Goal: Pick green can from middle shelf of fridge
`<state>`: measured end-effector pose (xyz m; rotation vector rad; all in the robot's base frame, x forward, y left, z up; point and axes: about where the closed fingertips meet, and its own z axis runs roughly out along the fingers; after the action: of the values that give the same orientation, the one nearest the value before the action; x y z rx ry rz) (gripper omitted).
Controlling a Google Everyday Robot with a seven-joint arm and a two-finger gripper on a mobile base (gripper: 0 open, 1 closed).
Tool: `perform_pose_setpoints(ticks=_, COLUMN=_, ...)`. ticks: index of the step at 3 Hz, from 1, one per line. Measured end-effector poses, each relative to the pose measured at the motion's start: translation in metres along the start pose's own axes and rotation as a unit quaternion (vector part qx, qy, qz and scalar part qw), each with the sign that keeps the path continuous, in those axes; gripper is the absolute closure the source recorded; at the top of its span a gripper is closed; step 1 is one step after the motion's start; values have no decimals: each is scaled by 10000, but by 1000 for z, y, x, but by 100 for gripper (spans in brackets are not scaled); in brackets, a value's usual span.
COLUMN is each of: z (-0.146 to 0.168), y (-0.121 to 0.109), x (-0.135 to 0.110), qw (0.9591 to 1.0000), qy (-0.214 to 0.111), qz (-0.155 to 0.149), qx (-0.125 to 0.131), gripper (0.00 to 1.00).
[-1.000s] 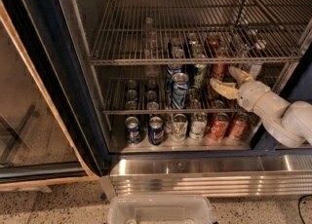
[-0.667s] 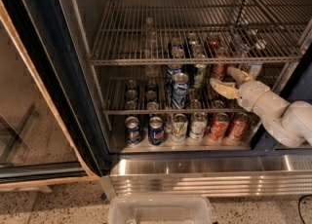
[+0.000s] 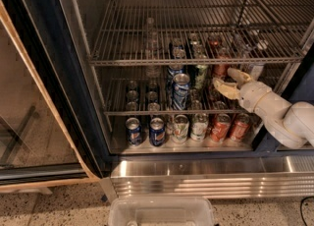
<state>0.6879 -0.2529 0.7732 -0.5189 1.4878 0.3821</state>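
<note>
The fridge (image 3: 59,72) stands open in the camera view. The green can (image 3: 200,75), dark green with a silver top, stands on the middle shelf (image 3: 147,112), just behind and right of a blue-and-silver can (image 3: 180,91). My gripper (image 3: 228,83) reaches in from the right at the height of that shelf, a short way right of the green can and not touching it. Its pale fingers (image 3: 222,90) are spread open and hold nothing. A red can (image 3: 220,70) stands just behind the gripper.
An upper wire rack (image 3: 196,61) hangs just above my gripper. Blue cans (image 3: 157,130), white-and-green cans (image 3: 198,126) and red cans (image 3: 221,127) line the fridge floor. The glass door (image 3: 29,122) is swung open at left. A clear plastic bin (image 3: 162,212) sits below the ribbed steel base (image 3: 211,181).
</note>
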Motion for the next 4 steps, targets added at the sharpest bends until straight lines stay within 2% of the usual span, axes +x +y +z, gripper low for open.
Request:
perform_pose_setpoints(ticks=2, z=20, y=-6, x=2, qw=9998, qy=-31, qz=82, qx=-182, gripper=54)
perform_pose_setpoints(ticks=3, z=28, y=-6, x=2, qw=9996, qy=-42, qz=105, qx=-258, gripper=52)
perform_pose_setpoints(ticks=4, z=28, y=-6, x=2, qw=9996, qy=-43, qz=105, qx=-260, gripper=45)
